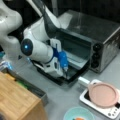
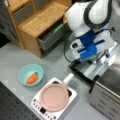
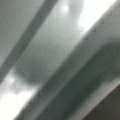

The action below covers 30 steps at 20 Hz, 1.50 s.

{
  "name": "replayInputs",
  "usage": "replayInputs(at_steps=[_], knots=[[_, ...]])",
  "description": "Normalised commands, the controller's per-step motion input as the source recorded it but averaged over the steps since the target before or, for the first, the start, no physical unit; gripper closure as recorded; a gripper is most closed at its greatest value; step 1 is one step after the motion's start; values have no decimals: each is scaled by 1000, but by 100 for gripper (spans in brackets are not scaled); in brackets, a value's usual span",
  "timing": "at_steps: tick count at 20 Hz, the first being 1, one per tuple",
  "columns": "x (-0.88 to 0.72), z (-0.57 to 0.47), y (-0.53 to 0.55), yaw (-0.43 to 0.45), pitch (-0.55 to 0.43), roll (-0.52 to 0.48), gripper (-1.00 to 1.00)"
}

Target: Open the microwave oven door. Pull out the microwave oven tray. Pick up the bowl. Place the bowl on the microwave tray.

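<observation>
Both front views show the microwave oven door lowered flat, the gripper pressed onto it, jaws' state unreadable, while the bowl waits on the surface.

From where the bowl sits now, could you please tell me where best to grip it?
Probably the bowl's rim, from straight above: it stands upright and open on the table, apart from the plate, and the wall is thin enough to pinch. The side away from the carrot looks safest. The gripper is at the oven door.
</observation>
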Motion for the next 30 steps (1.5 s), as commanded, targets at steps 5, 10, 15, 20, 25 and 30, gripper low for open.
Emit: replayInputs(at_steps=[5,10,15,20,25,30], knots=[[55,89,-177,123,37,-151,-100],[66,153,-139,66,53,-237,-100],[71,142,-64,42,44,-275,-100],[97,129,-9,3,29,-336,-100],[137,198,1,-50,35,-365,-100],[137,214,30,-125,50,-372,-100]])
